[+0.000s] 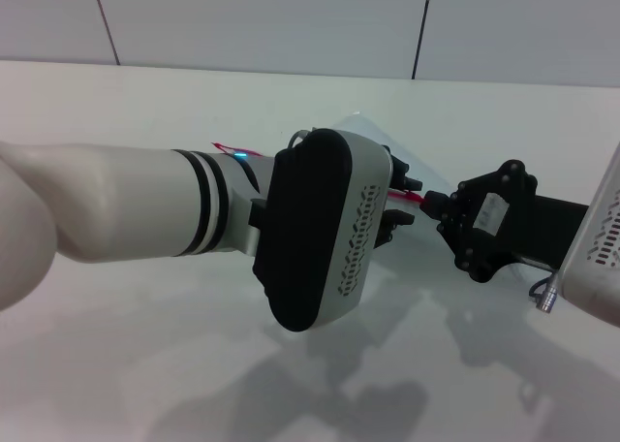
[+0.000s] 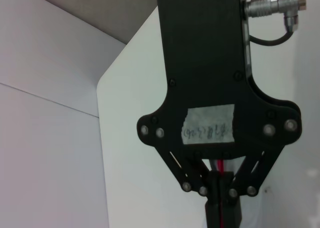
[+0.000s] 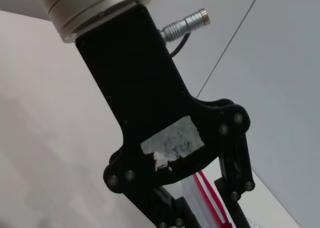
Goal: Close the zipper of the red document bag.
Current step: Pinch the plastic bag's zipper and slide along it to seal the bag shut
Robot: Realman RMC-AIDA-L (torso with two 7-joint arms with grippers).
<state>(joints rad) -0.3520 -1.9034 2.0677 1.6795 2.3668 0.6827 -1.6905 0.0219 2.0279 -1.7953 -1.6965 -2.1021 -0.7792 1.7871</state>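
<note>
The red document bag [image 1: 372, 132] is held up above the table, mostly hidden behind my left forearm. Its zipper [image 1: 409, 199] shows as a thin red strip between the two grippers, and another short piece shows beside the left forearm. My left gripper [image 1: 401, 203] reaches in from the left. In the left wrist view my right gripper is shut on the zipper [image 2: 220, 165]. My right gripper [image 1: 429, 202] comes from the right, tips pinched together on the strip's end. In the right wrist view the zipper [image 3: 207, 195] runs between my left gripper's finger links, and the tips are cut off.
The white table [image 1: 145, 364] stretches out below the bag. A panelled wall [image 1: 291, 25] stands behind its far edge. My bulky left wrist housing [image 1: 315, 229] hangs over the middle of the bag. The two grippers are almost touching.
</note>
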